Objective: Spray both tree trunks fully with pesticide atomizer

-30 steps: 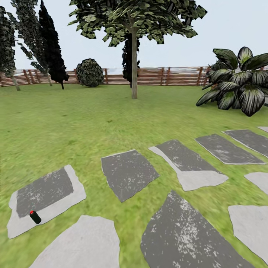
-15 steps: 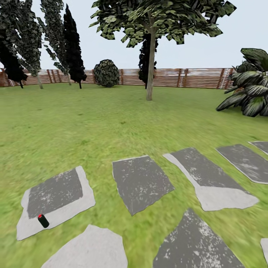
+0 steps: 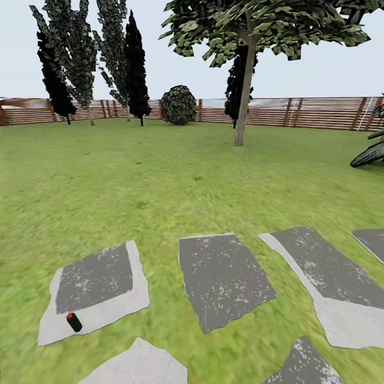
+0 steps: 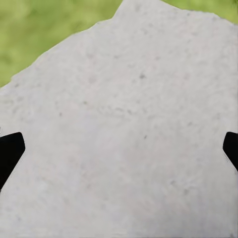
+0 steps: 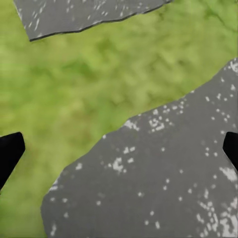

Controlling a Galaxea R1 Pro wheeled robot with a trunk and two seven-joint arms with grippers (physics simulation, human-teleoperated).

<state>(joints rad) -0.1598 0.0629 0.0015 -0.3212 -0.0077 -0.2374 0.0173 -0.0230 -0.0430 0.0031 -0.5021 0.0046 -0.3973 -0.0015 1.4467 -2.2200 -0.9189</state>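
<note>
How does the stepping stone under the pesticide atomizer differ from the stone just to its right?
The stone with the atomizer on it has a wide pale grey border around a dark centre; the neighbouring stone is dark almost to its edges. The neighbour carries nothing. Both lie flat in the lawn and are speckled white.

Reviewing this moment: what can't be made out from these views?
- Atomizer, head view: too small to show its nozzle or trigger.
- Broad-leaved plant, head view: cut off by the right edge.
- Tree, head view: crown cropped by the top edge.
- Left gripper and right gripper, wrist views: just the fingertips enter at the edges.
</note>
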